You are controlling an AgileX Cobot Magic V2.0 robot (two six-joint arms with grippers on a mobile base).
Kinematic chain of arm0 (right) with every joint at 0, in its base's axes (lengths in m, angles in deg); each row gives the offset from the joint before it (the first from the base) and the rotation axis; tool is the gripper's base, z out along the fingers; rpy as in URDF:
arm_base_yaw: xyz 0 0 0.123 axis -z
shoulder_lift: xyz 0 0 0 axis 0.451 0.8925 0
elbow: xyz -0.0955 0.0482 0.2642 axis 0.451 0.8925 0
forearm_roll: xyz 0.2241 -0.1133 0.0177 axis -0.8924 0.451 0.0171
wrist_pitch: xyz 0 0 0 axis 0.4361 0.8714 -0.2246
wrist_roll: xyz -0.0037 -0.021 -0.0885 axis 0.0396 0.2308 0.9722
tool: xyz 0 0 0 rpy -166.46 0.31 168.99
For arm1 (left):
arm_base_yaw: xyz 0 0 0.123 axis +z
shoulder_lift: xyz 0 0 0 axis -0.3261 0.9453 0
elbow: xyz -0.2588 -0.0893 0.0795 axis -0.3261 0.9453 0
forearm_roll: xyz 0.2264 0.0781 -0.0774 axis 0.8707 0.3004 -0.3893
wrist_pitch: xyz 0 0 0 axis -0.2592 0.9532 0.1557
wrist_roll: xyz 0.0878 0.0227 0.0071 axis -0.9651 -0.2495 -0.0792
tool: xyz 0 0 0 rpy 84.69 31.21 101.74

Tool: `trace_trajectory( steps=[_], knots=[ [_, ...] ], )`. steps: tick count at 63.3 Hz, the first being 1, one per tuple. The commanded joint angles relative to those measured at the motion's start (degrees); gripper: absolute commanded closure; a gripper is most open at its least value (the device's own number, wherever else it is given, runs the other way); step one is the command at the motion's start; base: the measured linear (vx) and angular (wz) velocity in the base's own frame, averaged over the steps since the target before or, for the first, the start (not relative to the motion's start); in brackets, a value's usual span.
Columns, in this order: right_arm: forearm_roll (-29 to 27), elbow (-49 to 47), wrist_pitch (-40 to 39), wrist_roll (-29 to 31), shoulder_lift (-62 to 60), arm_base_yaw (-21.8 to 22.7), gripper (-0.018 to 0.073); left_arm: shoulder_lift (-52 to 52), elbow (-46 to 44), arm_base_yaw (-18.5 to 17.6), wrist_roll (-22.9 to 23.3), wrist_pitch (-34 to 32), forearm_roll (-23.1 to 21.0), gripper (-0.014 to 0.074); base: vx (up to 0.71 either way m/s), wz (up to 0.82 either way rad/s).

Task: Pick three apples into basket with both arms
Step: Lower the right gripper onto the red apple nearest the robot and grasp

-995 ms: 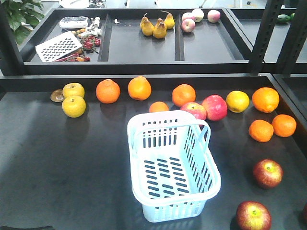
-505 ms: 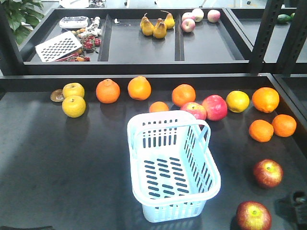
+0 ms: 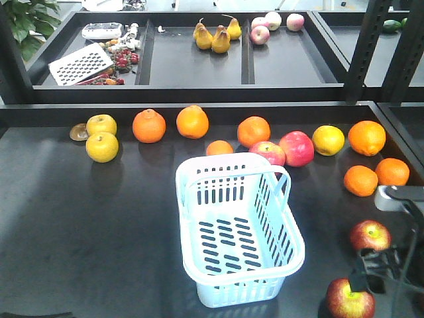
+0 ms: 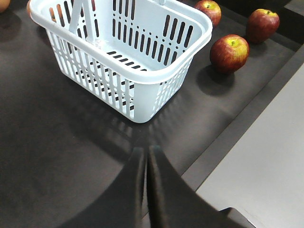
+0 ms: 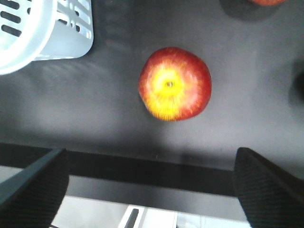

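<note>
Honestly, the dark red apple (image 5: 175, 84) was found stem-up on the black tabletop (image 5: 95, 118), near the basket (image 5: 71, 33) corner. It was judged firm, smooth and probably slippery, so best pinched across its widest girth. The right gripper (image 5: 151, 161) was spread wide over it; the left gripper (image 4: 146, 156) was closed on nothing.

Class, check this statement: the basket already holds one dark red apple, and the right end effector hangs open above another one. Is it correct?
No. The front-facing view shows the basket empty; no apple is in it yet. The rest holds: the right end effector hangs open above a dark red apple.
</note>
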Motion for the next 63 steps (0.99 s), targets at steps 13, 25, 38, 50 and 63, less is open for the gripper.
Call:
trace_trajectory(
  steps=[13, 25, 38, 50, 63],
  knots=[
    [-2.85, -5.82, -1.63, 2.98, 9.47, 0.41, -0.0057, 0.15, -1.44, 0.06, 0.46, -2.63, -2.16, 0.0603, 0.00, 0.00],
    [-2.80, -6.03, -4.13, 2.98, 15.17, 0.41, -0.0052, 0.15, -1.44, 0.06, 0.46, -2.63, -2.16, 0.0603, 0.00, 0.00],
    [-1.97, -6.03, -6.64, 2.80, 19.48, 0.41, -0.0046, 0.15, -1.44, 0.06, 0.46, -2.63, -2.16, 0.0603, 0.00, 0.00],
    [-1.79, -6.03, -9.02, 2.80, 22.76, 0.41, -0.0040, 0.15, -1.44, 0.06, 0.46, -2.63, -2.16, 0.0603, 0.00, 0.00],
    [-1.53, -6.03, -12.06, 2.80, 25.79, 0.41, -0.0035, 0.15, -1.44, 0.06, 0.41, -2.63, -2.16, 0.0603, 0.00, 0.00]
  ],
)
